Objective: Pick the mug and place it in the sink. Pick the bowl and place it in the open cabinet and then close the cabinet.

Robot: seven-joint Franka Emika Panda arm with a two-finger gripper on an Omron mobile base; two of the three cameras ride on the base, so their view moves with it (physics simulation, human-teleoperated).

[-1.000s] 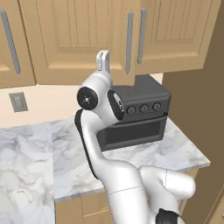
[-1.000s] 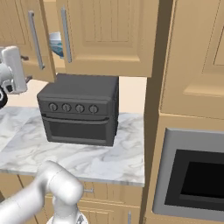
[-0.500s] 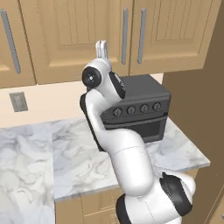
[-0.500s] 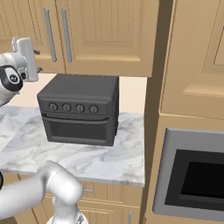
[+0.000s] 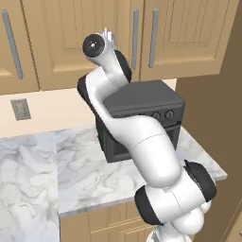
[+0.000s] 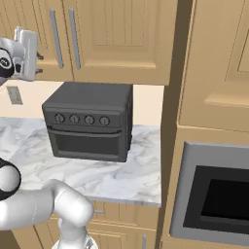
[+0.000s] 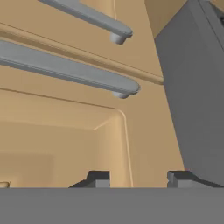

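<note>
The light-wood cabinet (image 5: 175,33) (image 6: 116,34) has both panelled doors shut, with two silver bar handles (image 5: 135,30) side by side. My gripper (image 5: 108,34) (image 6: 38,63) is raised in front of the left door, just left of the handles. In the hand view the door panel (image 7: 57,131) is very close, and the two handles (image 7: 65,70) cross above my gripper (image 7: 138,179). Its fingertips (image 7: 98,178) stand apart with nothing between them. The mug, the bowl and the sink are out of view.
A black toaster oven (image 5: 142,101) (image 6: 87,121) (image 7: 192,87) stands on the marble counter (image 5: 71,165) right under the cabinet, below my hand. A built-in wall oven (image 6: 219,194) sits in the tall unit at right. A wall outlet (image 5: 20,109) is at left.
The cabinet door that stood ajar, with the bowl showing inside, is now shut. My hand has risen in front of it, and the fingers have drawn closer together.
</note>
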